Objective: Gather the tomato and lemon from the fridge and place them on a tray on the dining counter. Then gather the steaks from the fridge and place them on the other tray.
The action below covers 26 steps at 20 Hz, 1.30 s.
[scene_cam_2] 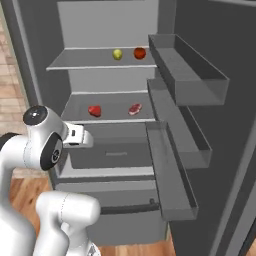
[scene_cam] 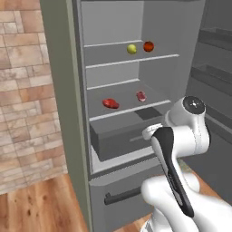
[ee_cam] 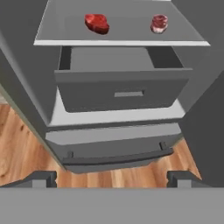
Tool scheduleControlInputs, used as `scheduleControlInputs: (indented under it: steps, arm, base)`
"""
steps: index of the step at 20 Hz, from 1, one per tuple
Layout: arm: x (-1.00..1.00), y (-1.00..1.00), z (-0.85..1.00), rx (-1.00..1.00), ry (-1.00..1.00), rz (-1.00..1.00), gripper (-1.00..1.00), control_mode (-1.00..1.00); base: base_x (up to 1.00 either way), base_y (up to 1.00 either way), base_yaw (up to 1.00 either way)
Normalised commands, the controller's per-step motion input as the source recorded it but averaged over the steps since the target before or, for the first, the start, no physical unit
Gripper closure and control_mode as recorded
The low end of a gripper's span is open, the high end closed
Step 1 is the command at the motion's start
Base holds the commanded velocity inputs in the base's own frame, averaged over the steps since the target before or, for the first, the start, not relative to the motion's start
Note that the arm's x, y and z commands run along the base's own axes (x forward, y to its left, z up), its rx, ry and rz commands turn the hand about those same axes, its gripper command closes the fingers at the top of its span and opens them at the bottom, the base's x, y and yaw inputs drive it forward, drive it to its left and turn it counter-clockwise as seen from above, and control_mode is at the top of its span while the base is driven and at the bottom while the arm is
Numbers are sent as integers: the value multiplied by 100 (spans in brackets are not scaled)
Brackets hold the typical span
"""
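The fridge stands open. On its upper shelf the yellow-green lemon lies just left of the red-orange tomato. Two steaks rest one shelf lower: a darker red one on the left and a paler pink one on the right. My gripper is open and empty, well short of the shelves and aimed at the pulled-out drawer below the steaks. The dining counter and trays are out of view.
The open fridge door with its grey bins stands close on the right. A lower drawer front with a dark bar handle sits beneath. A brick wall is on the left, with wood floor below.
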Motion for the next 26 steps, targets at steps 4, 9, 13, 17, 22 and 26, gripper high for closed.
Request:
scheduleControlInputs:
  steps: [4,9,13,17,22,26]
  arm:
    - [0,0,0,0,0,0,-100,100]
    - [0,0,0,0,0,0,-100,100]
    - [0,0,0,0,0,0,-100,100]
    - [0,0,0,0,0,0,-100,100]
    - [0,0,0,0,0,0,-100,100]
    - [0,0,0,0,0,0,-100,100]
  base:
    - [46,-29,25]
    - [43,-34,20]
    - [45,-35,18]
    - [49,-31,16]
    - [52,-18,14]
    - [59,-8,11]
